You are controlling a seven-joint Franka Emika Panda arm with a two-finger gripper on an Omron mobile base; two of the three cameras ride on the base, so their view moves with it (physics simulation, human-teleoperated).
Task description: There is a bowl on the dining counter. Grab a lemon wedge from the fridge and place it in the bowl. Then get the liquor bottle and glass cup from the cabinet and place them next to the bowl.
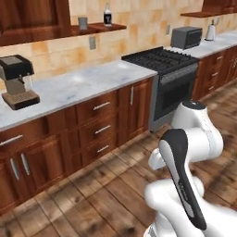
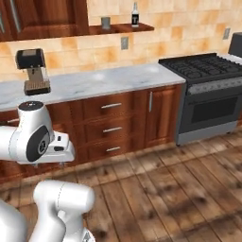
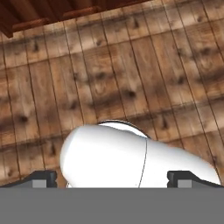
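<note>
Along the far wall, you have these items, largest first:

- A marble counter (image 1: 83, 85) running over a row of wooden drawers and cabinet doors (image 2: 113, 127), from the left edge of both base views to the stove.
- A black range stove (image 1: 169, 78) with its oven door beneath, butted against the counter's right end.
- A plank floor (image 3: 113, 74), which your hand camera looks down on.
- A coffee machine (image 1: 17, 81) standing upright on the counter toward its left end, well apart from the stove.
- A toaster (image 1: 186, 37) on the further counter beyond the stove, with a pale kettle (image 1: 211, 31) near it.
- A wooden wall shelf (image 2: 120, 28) beside the upper cabinets.
- The liquor bottle (image 2: 135, 15), dark with a label, upright on that shelf.
- The glass cup (image 2: 105, 22), grey, upright on the same shelf, to the bottle's left and apart from it.
- Your gripper (image 3: 112, 178): the two dark fingertips (image 3: 43, 178) sit at opposite sides of the hand view, spread as wide as they go, with nothing between them and touching nothing.
</note>
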